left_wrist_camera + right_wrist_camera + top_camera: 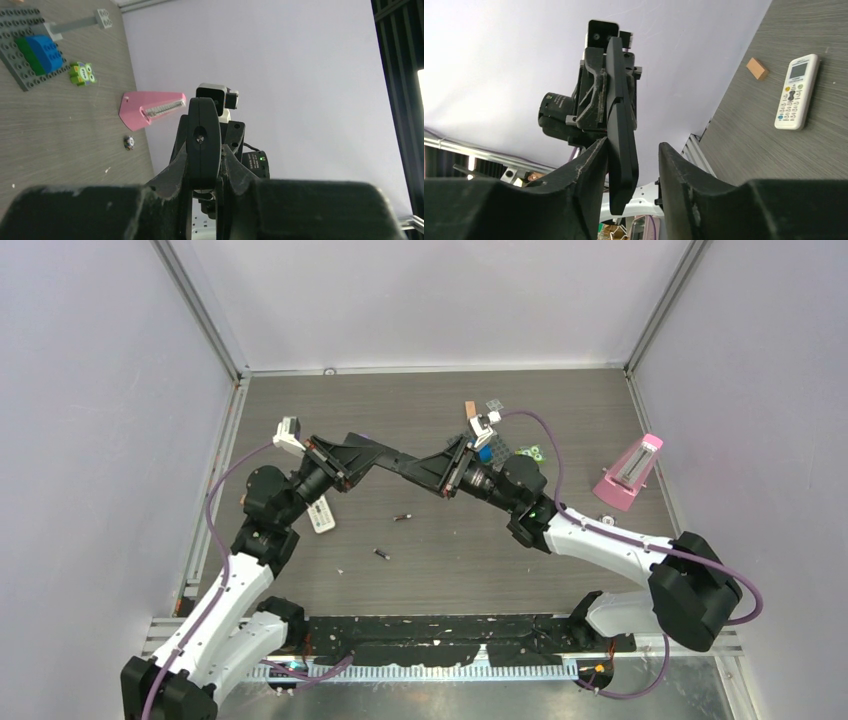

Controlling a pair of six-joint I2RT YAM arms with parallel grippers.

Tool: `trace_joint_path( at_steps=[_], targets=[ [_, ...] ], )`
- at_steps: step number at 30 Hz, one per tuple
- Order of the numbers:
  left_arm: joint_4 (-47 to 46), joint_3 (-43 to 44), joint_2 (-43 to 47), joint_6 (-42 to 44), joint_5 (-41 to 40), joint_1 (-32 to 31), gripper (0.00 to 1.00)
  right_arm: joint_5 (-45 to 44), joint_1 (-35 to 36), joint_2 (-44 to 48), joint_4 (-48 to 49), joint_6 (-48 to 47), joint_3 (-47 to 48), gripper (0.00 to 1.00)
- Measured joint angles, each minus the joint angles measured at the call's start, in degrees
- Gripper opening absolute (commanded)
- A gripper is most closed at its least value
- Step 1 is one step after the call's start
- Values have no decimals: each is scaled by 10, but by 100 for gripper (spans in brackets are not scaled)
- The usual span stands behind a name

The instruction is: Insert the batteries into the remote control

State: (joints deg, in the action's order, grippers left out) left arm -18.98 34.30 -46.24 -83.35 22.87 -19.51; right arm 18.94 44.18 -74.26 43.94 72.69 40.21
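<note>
A robotics lab test cell: plain white walls framed by aluminium posts, a grey wood-grain worktop, two robot arms bolted at its near edge, and purple cables trailing along them.

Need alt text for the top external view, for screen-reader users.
Two robot arms meet over the middle of a grey table, the left hand gripping a flat black remote whose end sits inside the open right hand. Two small batteries lie on the table below, a white remote at left, a pink metronome at right.
</note>
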Motion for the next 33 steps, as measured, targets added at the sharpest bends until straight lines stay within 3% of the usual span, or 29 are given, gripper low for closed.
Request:
trace_joint_path(
  at_steps=[3, 14, 25, 33],
  targets=[
    [0, 1, 6, 6, -14, 1, 0, -5, -3, 0, -25, -8, 8, 57],
    [5, 2, 1, 29, -24, 2, 0, -7, -12, 0, -59, -12, 15, 57],
    [68, 36, -22, 137, -41, -4, 0, -23, -21, 8, -214, -59, 62, 49],
    [76, 40, -33, 227, -67, -23, 0, -21, -31, 5, -300, -68, 91, 36]
  ],
)
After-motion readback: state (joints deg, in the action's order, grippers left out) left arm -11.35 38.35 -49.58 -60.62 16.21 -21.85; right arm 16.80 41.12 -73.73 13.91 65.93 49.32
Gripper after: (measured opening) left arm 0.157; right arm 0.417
